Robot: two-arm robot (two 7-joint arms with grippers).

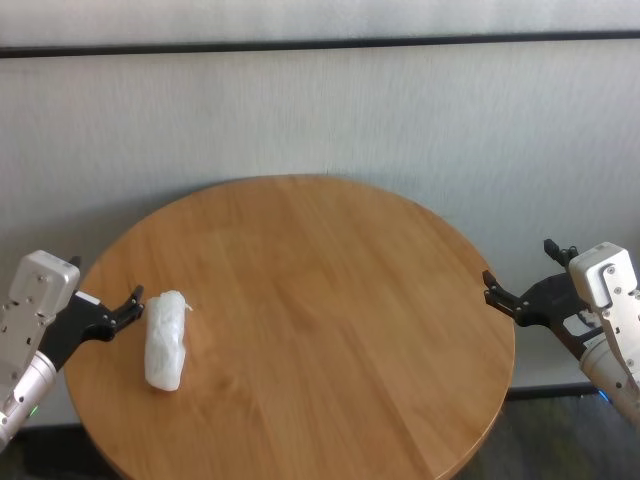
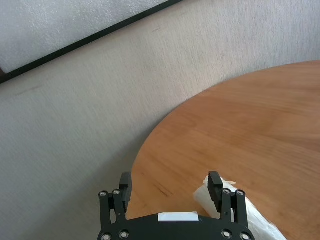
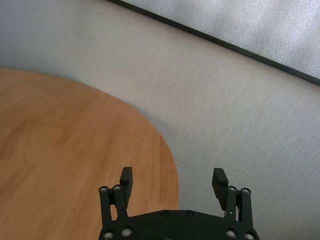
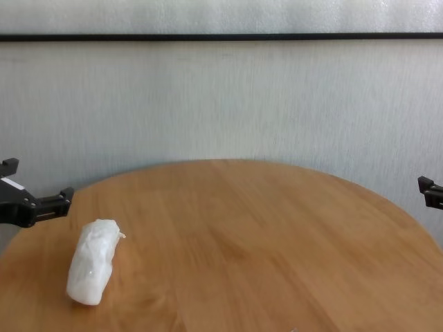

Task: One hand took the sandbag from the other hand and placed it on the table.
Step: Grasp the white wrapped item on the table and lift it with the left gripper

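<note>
The table is a round top of light brown wood with fine straight grain and a smooth, slightly glossy face. Behind it stands a pale, faintly textured wall crossed by a thin black strip.

The sandbag is a small white lumpy pouch, loaf-shaped, wrapped in crinkled clear plastic that catches the light. It lies flat on the wood, just beside the left gripper's fingertips and toward the table's middle from them; nothing grips it.

The left gripper, black with two long thin fingers on a silver wrist showing a green glow, hovers at the table's left edge, pointing inward and held roughly level. Its fingers stand wide apart and hold nothing; one fingertip overlaps the sandbag's end in the left wrist view.

The right gripper, black on a silver wrist with a blue glow, hangs at the table's right edge, well apart from the sandbag. Its fingers are also spread wide and bare.
</note>
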